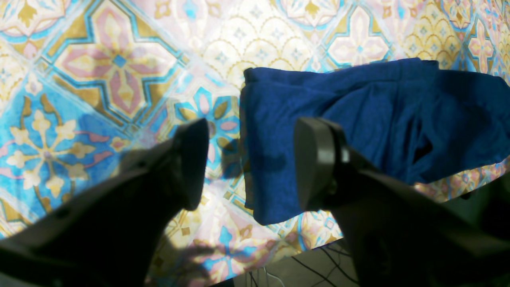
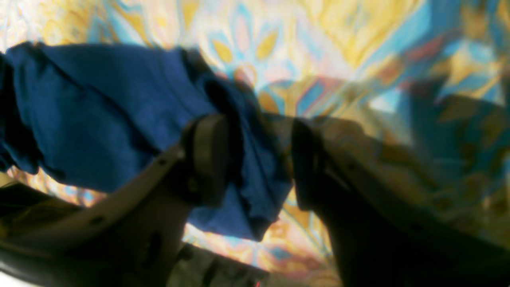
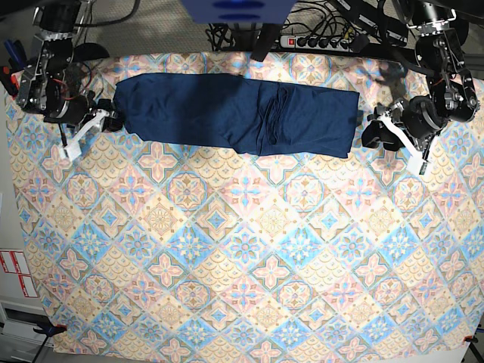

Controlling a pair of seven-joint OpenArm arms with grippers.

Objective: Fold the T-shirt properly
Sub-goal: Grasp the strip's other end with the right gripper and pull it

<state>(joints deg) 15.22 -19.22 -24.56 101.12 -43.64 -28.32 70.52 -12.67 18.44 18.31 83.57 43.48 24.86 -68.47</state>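
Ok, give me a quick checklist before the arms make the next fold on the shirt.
1. Shirt lies as a long folded band on the tablecloth: ok.
2. Left end effector part open, raised beside the shirt's end edge: ok.
3. Right end effector part open above the other end's cloth: ok.
4. Either end already gripped: not ok, neither is closed.
5. Band smooth: not ok, bunched wrinkles near the middle.
6. Layers underneath aligned: cannot tell.
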